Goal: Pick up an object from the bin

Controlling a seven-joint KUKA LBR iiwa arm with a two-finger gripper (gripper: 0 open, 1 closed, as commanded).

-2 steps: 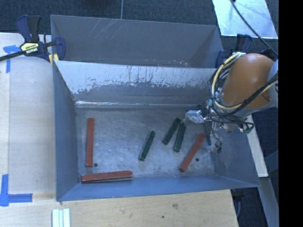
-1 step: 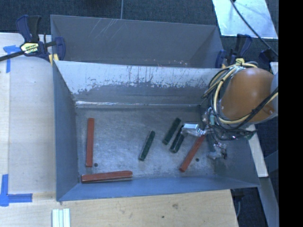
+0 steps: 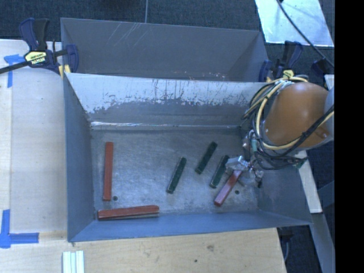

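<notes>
At the lower right of the frame, the gripper (image 3: 243,172) hangs under the arm's smooth orange dome (image 3: 293,115) and looped cables. It sits at the upper end of a slim reddish-pink bar (image 3: 224,191) that lies slantwise on the scuffed floor of the grey metal bin (image 3: 170,98). I cannot tell whether its jaws are apart or together. Slender dark green bars (image 3: 206,157) lie just to the left. Flat red bars (image 3: 107,171) rest at the lower left.
</notes>
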